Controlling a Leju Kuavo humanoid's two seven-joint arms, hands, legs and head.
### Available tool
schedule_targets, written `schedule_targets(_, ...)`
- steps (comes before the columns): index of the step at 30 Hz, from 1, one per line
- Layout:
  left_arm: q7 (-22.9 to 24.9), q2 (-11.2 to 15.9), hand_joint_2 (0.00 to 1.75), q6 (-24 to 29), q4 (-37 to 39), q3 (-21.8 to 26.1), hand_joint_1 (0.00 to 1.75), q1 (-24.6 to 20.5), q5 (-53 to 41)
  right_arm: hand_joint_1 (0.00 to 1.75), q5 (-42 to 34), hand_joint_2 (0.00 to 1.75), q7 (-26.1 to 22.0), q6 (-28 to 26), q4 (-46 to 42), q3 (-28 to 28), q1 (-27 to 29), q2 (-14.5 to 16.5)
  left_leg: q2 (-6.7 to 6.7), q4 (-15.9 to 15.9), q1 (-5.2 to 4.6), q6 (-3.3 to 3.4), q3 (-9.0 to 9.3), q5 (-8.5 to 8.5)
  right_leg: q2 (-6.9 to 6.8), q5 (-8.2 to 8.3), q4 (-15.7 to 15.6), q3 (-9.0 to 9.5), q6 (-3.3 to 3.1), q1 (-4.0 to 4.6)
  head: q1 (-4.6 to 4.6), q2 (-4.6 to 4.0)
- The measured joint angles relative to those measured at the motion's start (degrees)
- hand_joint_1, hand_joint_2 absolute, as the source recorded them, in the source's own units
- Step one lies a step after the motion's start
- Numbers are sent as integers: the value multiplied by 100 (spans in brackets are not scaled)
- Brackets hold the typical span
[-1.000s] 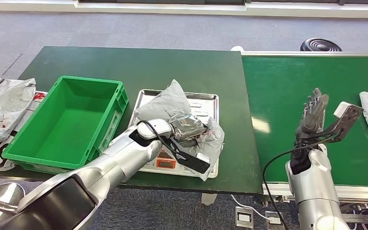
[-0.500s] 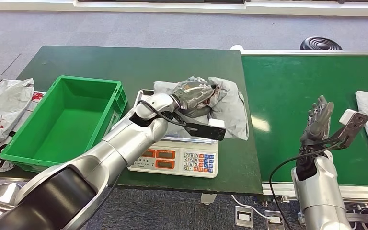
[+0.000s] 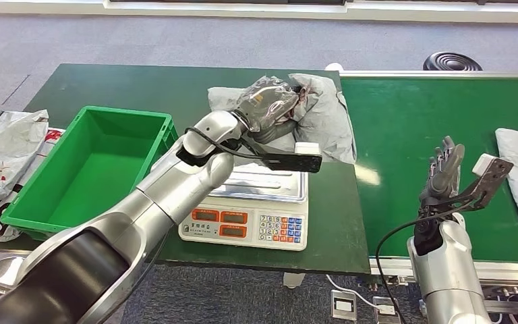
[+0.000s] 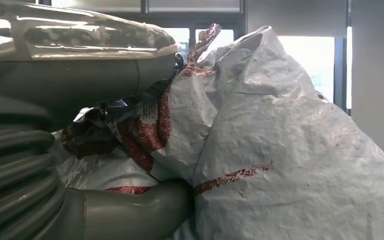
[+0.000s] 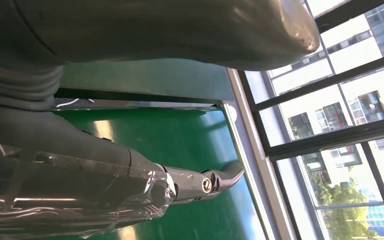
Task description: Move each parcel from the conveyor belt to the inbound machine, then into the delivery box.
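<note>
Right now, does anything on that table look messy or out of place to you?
Yes. The grey parcel in the left robot hand is badly crumpled, bunched up in the grip above the table beyond the scale. More crumpled bags lie heaped outside the green box, which is empty.

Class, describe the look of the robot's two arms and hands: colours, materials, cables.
Both arms are glossy silver. The left hand and right hand are dark grey; clear film wraps them. A black cable loops along each wrist, and a black bracket juts out carrying a white block.
</note>
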Motion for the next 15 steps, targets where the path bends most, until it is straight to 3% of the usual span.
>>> schedule_targets(5,599,129,175,372,-6,74,175,-31,-413,0,30,0,-1,37,0,3,16,29,1,-1,1,-1,0,0,1,0,0,-2,0,2,0,0)
schedule_targets(11,2301,483,175,703,287,251,175,-258,-1764,0,137,0,7,-51,27,67,10,151,7,-4,4,-7,1,5,7,1,3,-6,-2,7,0,0)
schedule_targets(15,2970,727,175,792,667,459,175,-370,-2301,0,223,0,8,-162,109,131,-34,257,6,-5,8,-10,0,7,7,1,4,-6,-3,8,0,0)
